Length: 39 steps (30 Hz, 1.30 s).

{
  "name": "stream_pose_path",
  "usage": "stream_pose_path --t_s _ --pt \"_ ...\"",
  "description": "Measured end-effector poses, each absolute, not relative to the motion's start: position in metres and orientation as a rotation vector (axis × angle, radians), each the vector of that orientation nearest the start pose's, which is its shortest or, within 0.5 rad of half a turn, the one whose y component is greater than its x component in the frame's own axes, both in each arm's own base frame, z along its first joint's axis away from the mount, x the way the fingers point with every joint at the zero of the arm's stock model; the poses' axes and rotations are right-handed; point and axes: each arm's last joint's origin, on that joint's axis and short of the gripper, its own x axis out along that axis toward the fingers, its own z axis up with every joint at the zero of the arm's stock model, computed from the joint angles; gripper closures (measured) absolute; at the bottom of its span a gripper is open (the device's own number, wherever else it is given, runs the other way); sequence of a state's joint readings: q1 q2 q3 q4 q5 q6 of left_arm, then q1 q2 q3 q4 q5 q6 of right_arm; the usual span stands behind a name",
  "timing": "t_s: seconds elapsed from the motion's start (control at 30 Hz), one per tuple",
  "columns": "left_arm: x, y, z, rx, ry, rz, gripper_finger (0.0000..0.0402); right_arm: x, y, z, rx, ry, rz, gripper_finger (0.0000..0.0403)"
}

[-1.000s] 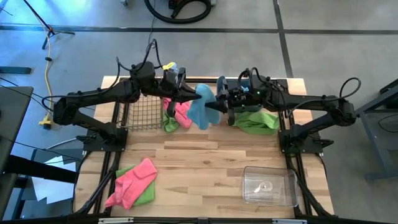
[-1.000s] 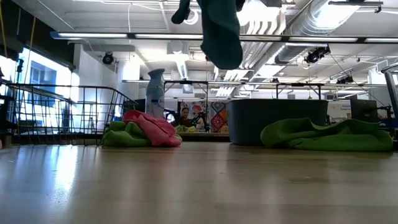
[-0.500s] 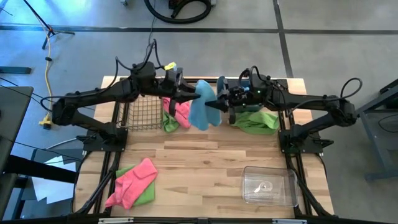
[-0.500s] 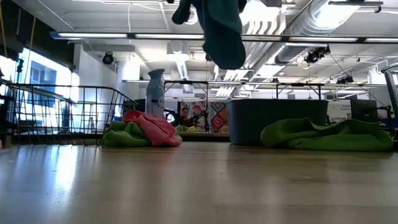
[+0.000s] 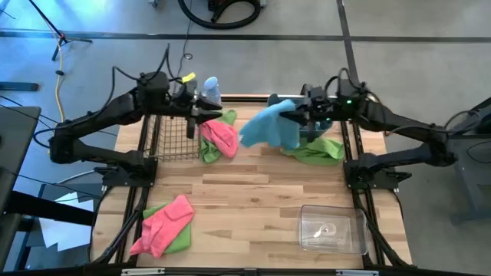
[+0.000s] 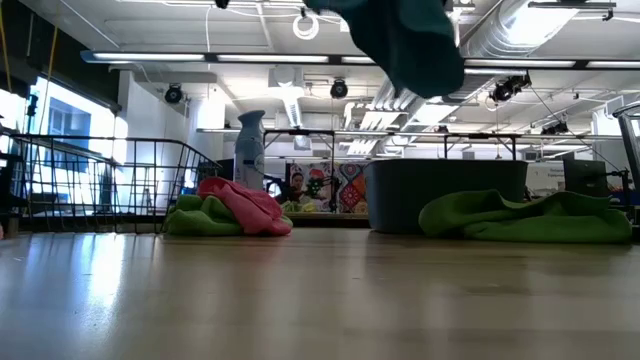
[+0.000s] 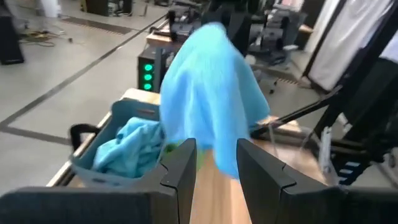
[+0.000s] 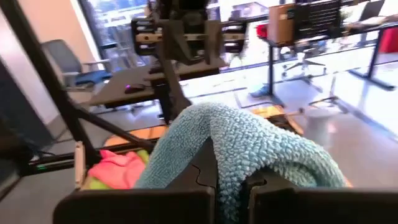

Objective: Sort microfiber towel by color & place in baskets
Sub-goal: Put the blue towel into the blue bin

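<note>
A pink and green towel pile (image 5: 163, 226) and the clear box (image 5: 332, 228) lie at the near desk (image 5: 245, 207) edge. Farther back, the right hand (image 5: 294, 119) pinches a blue towel (image 5: 270, 127) aloft beside the grey tub (image 7: 118, 149); the left hand (image 5: 201, 116) hovers parted, empty, by the wire basket (image 5: 170, 138).

Overhead looking down, table-level looking across, two wrist close-ups

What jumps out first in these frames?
The light blue towel hanging in mid-air over the table's far side, pinched in the right hand, beside the grey-blue tub that already holds a blue cloth. Next, the left hand, fingers apart and empty, above the pink-and-green pile by the black wire basket. Another pink-and-green pile lies at the near left corner, the clear box near right.
</note>
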<state>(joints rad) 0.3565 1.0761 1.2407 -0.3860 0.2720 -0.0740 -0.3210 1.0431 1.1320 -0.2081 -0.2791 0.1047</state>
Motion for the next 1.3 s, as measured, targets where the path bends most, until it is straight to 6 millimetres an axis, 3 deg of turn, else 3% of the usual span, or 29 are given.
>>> stream_pose_path --t_s 0.3,0.63,0.83,1.0,1.17,1.3 --pt "0.186 0.064 0.41 -0.098 0.205 0.176 0.0298 0.157 -0.055 0.401 0.153 0.249 -0.218 0.0403" --pt "0.181 0.063 0.358 -0.215 0.152 0.229 0.0298 0.115 -0.042 0.391 0.216 0.387 -0.323 0.0403" --pt "0.178 0.062 0.347 -0.249 0.105 0.237 0.0298 0.101 -0.038 0.387 0.236 0.435 -0.381 0.0403" --pt "0.177 0.063 0.349 -0.256 0.074 0.261 0.0298 0.1 -0.041 0.392 0.208 0.371 -0.478 0.0403" --pt "0.177 0.065 0.354 -0.224 0.015 0.317 0.0298 0.12 -0.052 0.418 0.038 0.119 -0.554 0.0403" --pt "0.177 0.065 0.356 -0.22 -0.001 0.322 0.0298 0.138 -0.068 0.428 -0.072 0.03 -0.653 0.0403"
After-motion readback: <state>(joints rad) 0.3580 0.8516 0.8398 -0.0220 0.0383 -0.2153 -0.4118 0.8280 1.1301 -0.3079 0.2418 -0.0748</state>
